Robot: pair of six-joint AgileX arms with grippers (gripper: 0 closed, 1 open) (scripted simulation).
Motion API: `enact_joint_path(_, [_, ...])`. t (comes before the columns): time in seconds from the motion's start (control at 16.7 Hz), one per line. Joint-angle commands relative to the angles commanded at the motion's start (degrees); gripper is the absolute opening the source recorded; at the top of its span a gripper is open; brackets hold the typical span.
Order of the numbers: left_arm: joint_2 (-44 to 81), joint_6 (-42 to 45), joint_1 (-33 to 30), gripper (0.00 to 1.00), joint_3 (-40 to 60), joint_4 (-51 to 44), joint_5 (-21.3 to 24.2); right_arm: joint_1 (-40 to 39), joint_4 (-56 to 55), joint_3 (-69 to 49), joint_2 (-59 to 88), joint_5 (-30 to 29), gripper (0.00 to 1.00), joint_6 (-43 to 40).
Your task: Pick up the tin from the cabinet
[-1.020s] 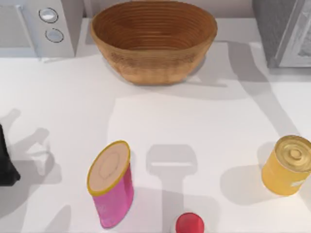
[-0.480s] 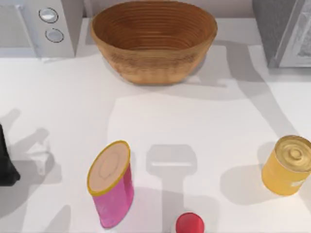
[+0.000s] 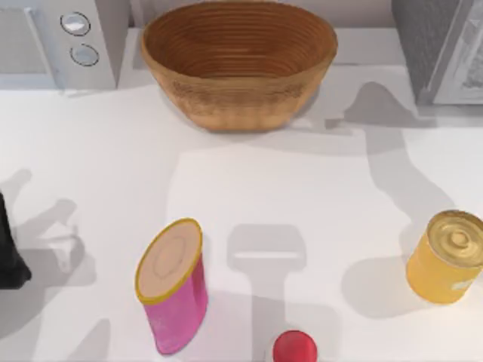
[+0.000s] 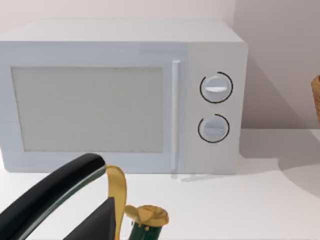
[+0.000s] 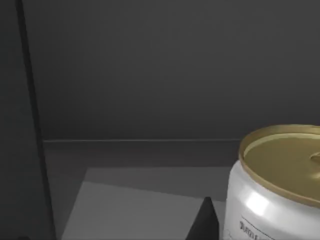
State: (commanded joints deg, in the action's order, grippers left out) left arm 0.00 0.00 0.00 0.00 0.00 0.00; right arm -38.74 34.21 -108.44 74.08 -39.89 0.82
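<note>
Tin (image 3: 447,256): stood upright inside the grey cabinet, gold lid up, well apart from the pink canister (image 3: 173,298) toward the near edge. Sat inside the grey cabinet (image 3: 441,49) at the far right corner, not out on the open desk. Turned up in the right wrist view as a gold-lidded can (image 5: 275,185) with a pale side, very close, against a dark grey panel; not the yellow can on the desk.

Spotted a dark wedge (image 5: 205,222) just beside that can, possibly part of the right tool, though couldn't be sure. Couldn't tell whether that tool was spread or pressed together.

Judged the step in hand as the approach: closing in on the tin, no grasp yet. Called next for centring on the can's body below the lid rim, spreading wide enough to straddle it, pinching firmly, then lifting straight up.

Left arm: parked over by the microwave (image 4: 120,95) at the far left corner.
</note>
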Motion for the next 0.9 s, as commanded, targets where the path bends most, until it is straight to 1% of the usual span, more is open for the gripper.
enact_joint_path(0.24, [0.0,0.0,0.0,1.0,0.0,0.0,0.0,-0.7,0.7,0.1,-0.7,-0.7,0.0,0.0])
enact_joint_path(0.48, [0.0,0.0,0.0,1.0,0.0,0.0,0.0,0.2,0.0,1.8,-1.9,0.2,0.0,0.0])
enact_joint_path(0.66, [0.0,0.0,0.0,1.0,0.0,0.0,0.0,2.8,-2.2,9.1,-6.7,3.1,0.0,-0.1])
enact_joint_path(0.9, [0.0,0.0,0.0,1.0,0.0,0.0,0.0,8.8,-7.7,27.1,-18.3,9.5,0.0,-0.2])
